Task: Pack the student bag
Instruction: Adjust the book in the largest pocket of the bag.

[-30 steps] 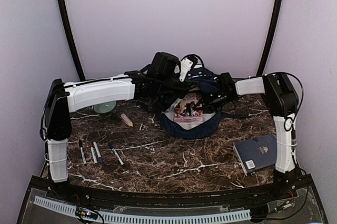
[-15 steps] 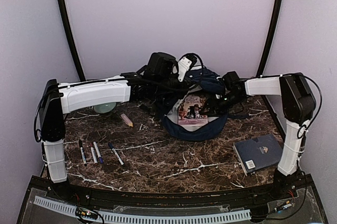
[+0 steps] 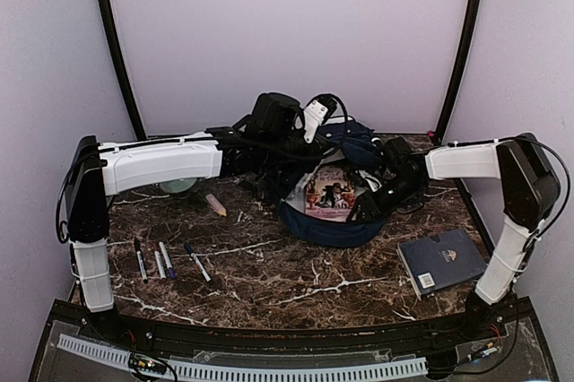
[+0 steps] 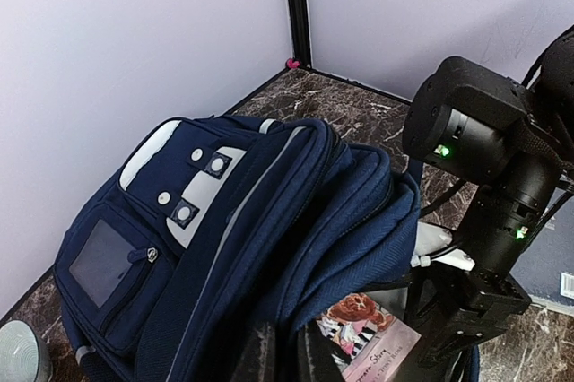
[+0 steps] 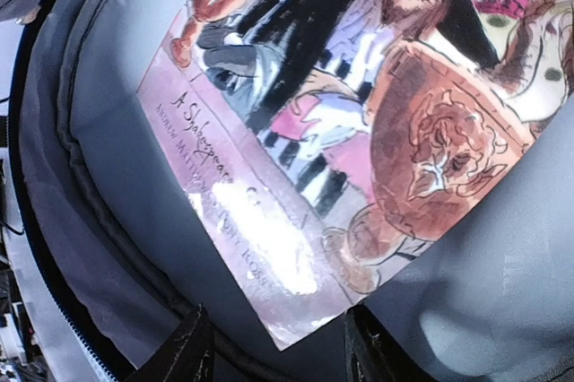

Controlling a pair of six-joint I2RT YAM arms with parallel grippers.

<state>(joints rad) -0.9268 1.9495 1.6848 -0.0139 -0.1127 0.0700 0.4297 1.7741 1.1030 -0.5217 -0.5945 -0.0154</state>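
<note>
The student bag (image 3: 334, 222), a navy backpack with a grey-white front patch, lies open at the back middle of the table. It also shows in the left wrist view (image 4: 224, 221). A picture book with a pink cover (image 3: 326, 191) lies inside it. My left gripper (image 4: 289, 357) is shut on the bag's opening edge and holds the flap up; in the top view it (image 3: 280, 180) is at the bag's left. My right gripper (image 5: 282, 351) is open inside the bag, its fingers either side of the book's (image 5: 341, 122) near corner; in the top view it (image 3: 365, 210) is by the bag's right rim.
A dark blue hardcover book (image 3: 439, 260) lies at the front right. Several pens (image 3: 154, 259) and another pen (image 3: 197, 262) lie front left, a short pencil-like stick (image 3: 215, 204) behind them. A pale green round object (image 3: 179, 185) sits under the left arm.
My right arm has swung forward and its gripper has moved from the book's far right side down to the bag's near right rim. The book has shifted slightly. The left gripper keeps holding the flap.
</note>
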